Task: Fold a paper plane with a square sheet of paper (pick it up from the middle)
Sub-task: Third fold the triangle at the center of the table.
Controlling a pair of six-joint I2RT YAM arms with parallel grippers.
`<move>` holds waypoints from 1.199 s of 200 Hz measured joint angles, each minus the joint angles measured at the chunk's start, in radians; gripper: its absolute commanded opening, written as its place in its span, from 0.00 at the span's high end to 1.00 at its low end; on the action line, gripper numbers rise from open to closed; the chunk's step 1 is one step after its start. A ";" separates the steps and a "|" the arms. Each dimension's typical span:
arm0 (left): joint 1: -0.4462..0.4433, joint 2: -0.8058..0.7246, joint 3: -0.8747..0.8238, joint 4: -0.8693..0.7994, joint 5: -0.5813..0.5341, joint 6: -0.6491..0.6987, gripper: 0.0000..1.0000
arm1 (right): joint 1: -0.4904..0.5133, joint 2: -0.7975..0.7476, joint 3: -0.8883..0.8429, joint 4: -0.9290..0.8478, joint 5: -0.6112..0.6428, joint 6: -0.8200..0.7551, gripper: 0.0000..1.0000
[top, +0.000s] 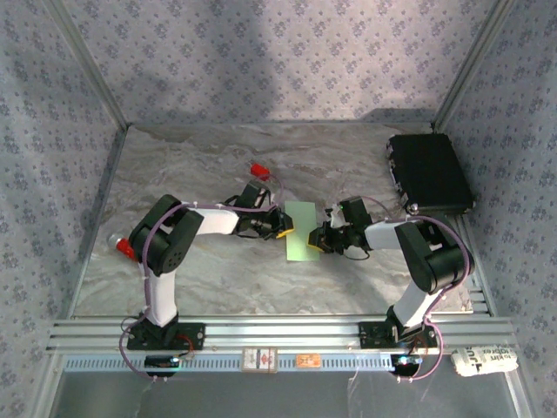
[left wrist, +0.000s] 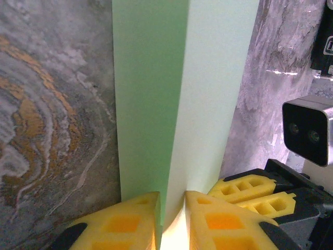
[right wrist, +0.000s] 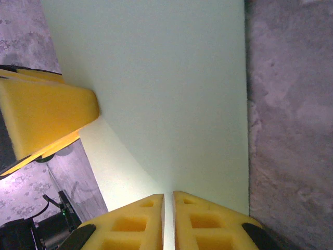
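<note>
Where the paper lies: the sheet of paper (top: 301, 231) is pale green and sits mid-table on the marbled table (top: 200, 165), folded into a narrow rectangle between the two grippers.
Fold: the left wrist view shows a darker green strip beside a paler one, with a straight crease running lengthwise between them.
Left gripper (top: 281, 230): it is at the sheet's left long edge, towards the far end. Its yellow fingers (left wrist: 125, 224) are drawn nearly together, with a raised edge of the paper not yet pinched in the thin gap.
Right gripper (top: 313, 246): it is at the sheet's right long edge, towards the near end. Its yellow fingers (right wrist: 208, 224) are slightly apart over the paper.
Across the sheet: each wrist view shows the other gripper's yellow fingers at the opposite edge of the paper.
Red block (top: 259, 169): small, on the table behind the left gripper and apart from the paper.
Black case (top: 429, 172): it lies flat at the far right of the table, well apart from the sheet.
White bundle (top: 484, 360): crumpled, with dark print, and resting at the right end of the near rail.
</note>
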 measured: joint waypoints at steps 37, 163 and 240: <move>0.002 -0.010 -0.013 0.010 -0.011 -0.004 0.91 | -0.002 0.000 0.000 0.000 -0.003 0.000 0.86; 0.027 -0.109 -0.087 -0.064 -0.013 -0.020 0.96 | 0.210 -0.391 0.006 -0.152 0.291 -0.227 0.42; 0.050 -0.116 -0.098 -0.064 0.002 -0.042 0.96 | 0.645 -0.398 -0.055 -0.028 0.766 -0.585 0.41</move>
